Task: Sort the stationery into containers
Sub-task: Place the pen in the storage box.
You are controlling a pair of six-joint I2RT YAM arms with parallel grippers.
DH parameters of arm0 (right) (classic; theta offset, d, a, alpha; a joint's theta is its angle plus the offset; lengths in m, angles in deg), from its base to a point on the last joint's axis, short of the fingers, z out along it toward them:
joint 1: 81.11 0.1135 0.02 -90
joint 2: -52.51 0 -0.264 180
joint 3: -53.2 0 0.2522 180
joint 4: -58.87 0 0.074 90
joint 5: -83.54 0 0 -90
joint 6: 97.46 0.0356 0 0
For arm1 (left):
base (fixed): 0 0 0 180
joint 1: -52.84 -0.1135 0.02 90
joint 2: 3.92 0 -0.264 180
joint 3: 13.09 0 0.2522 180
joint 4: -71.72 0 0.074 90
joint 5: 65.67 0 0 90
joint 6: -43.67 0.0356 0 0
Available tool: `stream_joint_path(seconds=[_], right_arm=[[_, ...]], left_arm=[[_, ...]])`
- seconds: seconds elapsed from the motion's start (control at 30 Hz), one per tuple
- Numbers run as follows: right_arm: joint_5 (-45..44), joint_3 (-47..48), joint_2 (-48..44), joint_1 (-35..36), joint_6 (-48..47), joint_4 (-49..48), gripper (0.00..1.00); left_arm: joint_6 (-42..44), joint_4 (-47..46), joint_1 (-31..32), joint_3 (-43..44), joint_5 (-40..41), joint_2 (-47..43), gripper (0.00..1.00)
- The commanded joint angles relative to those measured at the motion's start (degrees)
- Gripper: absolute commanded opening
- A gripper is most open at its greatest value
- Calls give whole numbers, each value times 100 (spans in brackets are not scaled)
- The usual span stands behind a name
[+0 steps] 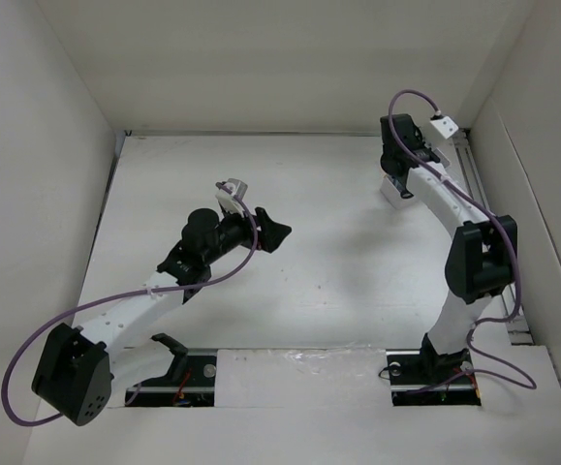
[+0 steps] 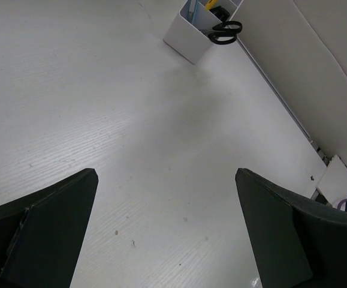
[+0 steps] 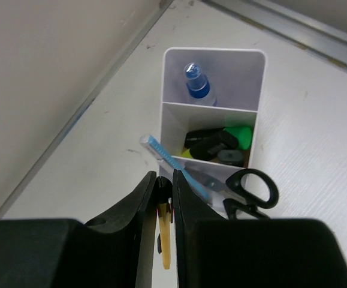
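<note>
Evidently the yellow pen [image 3: 165, 240] is the piece in hand: it is pinched between the closed fingers of the right gripper [image 3: 164, 180] and lies along them, so I judge it could drop in end-first. Just beyond and below it stands the box [image 3: 254, 90], at the far right of the worktop [image 2: 101, 90], close to the side wall. Its three compartments show the sorting. The bottle [image 3: 197, 87] is in the far one and the highlighters [image 3: 218, 144] are in the middle. The scissors [image 3: 251, 189] and a blue pen [image 3: 173, 162] lean in the near one, the scissors with handles up. Since the long, thin items are gathered there, the near compartment is probably where the yellow pen belongs. The left gripper [image 2: 166, 198], its jaws wide apart and holding nothing, hovers over the worktop's middle, well apart from the box and likely parked clear of the right arm.
</note>
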Motion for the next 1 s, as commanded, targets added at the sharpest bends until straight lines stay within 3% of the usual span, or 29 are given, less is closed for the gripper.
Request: stream_joint_path(seconds=[0.0, 0.27, 0.97], right_arm=[[-657, 459, 149, -64, 24, 251, 0], [-1325, 1110, 888, -126, 471, 1033, 0], [-2274, 1532, 1714, -135, 1070, 1403, 2]], left_arm=[[-26, -96, -4, -60, 25, -13, 100], [-27, -148, -4, -60, -28, 40, 100], [-27, -34, -4, -7, 86, 40, 100]])
